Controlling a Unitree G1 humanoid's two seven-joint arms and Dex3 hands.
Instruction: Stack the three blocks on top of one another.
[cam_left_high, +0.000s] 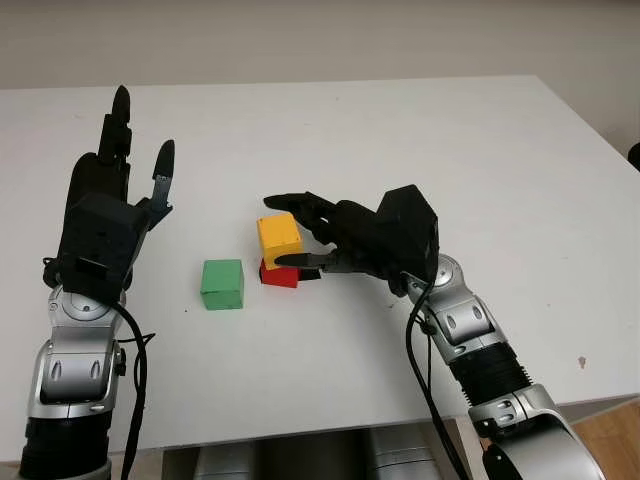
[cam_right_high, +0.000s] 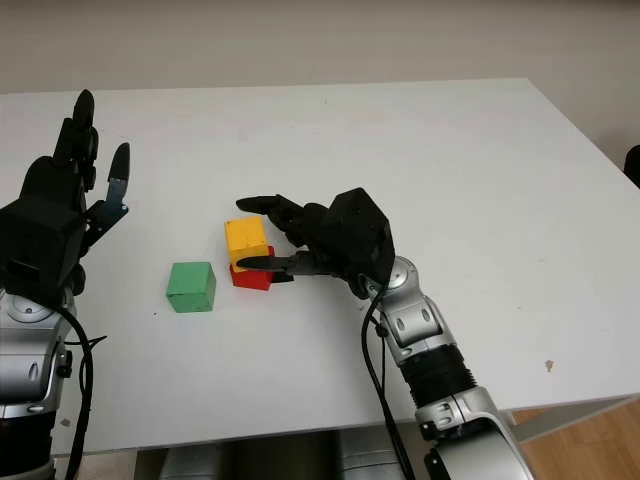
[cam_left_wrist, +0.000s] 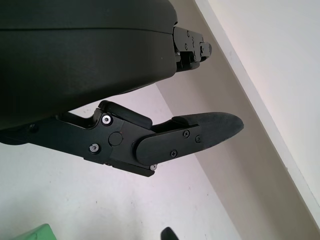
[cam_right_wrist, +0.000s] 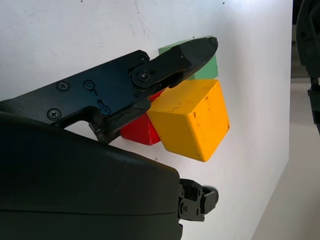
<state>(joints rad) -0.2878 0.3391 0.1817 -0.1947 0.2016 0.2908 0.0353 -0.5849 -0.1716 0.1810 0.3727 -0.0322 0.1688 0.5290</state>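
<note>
At the left of the frame the left hand (cam_left_high: 112, 190) is raised above the worktop (cam_left_high: 400, 130), palm turned inward and fingers (cam_left_high: 161, 172) pointing toward the far edge, released and holding nothing. It looks parked there to stay out of the way, well apart from the blocks.

Just right of it, in the lower middle of the frame, the green block (cam_left_high: 222, 284) sits alone on the worktop, near the other two but not touching them. I'd judge it is the piece yet to be stacked.

Next comes the yellow block (cam_left_high: 279, 236), sitting on top of the red block (cam_left_high: 280, 274) but shifted toward the far left, so part of the red shows beneath its near edge. The right wrist view shows the yellow one overhanging and turned a little on the red, so the first tier seems placed rather than squared.

To the right of centre the right hand (cam_left_high: 315, 236) reaches in low from the lower right, forearm angled across the worktop. One finger curves around the far side of the yellow block and another lies along the near side, level with the red. Whether they actually press on the block or have just let go I can't make out from here.
</note>
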